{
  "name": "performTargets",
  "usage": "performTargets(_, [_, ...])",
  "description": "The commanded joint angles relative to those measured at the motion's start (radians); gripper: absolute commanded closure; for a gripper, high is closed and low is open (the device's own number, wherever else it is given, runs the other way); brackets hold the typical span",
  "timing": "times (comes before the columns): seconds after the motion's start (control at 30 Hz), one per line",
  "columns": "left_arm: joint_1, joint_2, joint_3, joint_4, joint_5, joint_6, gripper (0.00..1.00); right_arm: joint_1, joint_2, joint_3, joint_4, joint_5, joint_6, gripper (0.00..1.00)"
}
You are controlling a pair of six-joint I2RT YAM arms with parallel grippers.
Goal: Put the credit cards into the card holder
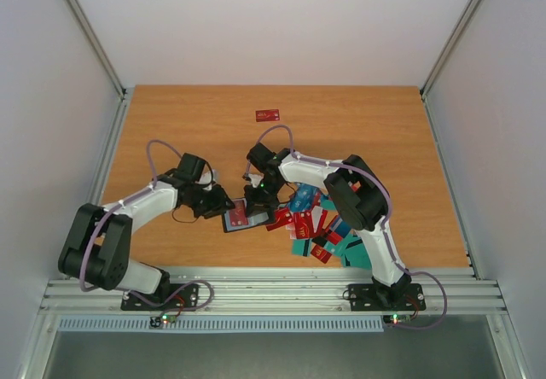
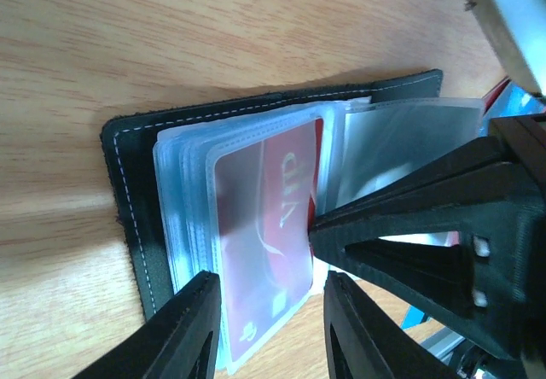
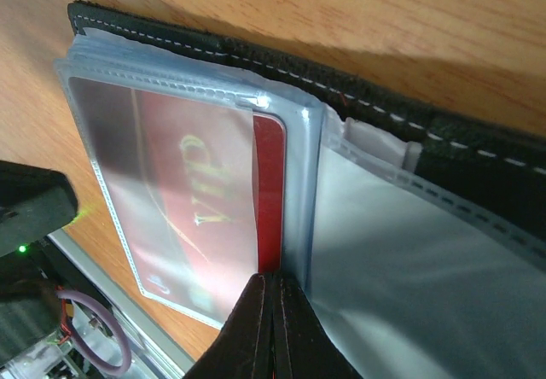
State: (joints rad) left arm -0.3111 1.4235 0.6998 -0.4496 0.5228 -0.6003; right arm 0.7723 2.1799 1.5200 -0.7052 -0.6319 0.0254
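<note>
The card holder lies open on the worktop. One red card sits nearly home in a clear sleeve, the right claw pressed together at its edge and the left claw spread. A heap of cards waits alongside.

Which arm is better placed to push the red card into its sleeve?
Right: the right gripper, shut, sits at the red plastic card's exposed edge; the left gripper, open, straddles the clear plastic sleeve.

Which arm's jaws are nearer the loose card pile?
Right. The right jaws sit at the card holder's middle, nearer the loose card pile; the left jaws are on the holder's opposite side.
</note>
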Motion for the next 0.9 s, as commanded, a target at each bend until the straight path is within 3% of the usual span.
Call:
performTargets(0.0, [-0.011,0.047,-0.011,0.055,0.009,-0.018,0.64,0.011,0.064,-0.014,-0.028,0.040,-0.009,0.99])
performTargets(0.87, [-0.050,0.090,0.031,0.079,-0.005,-0.053,0.65,0.001,0.067,-0.013,-0.040,0.028,-0.060,0.99])
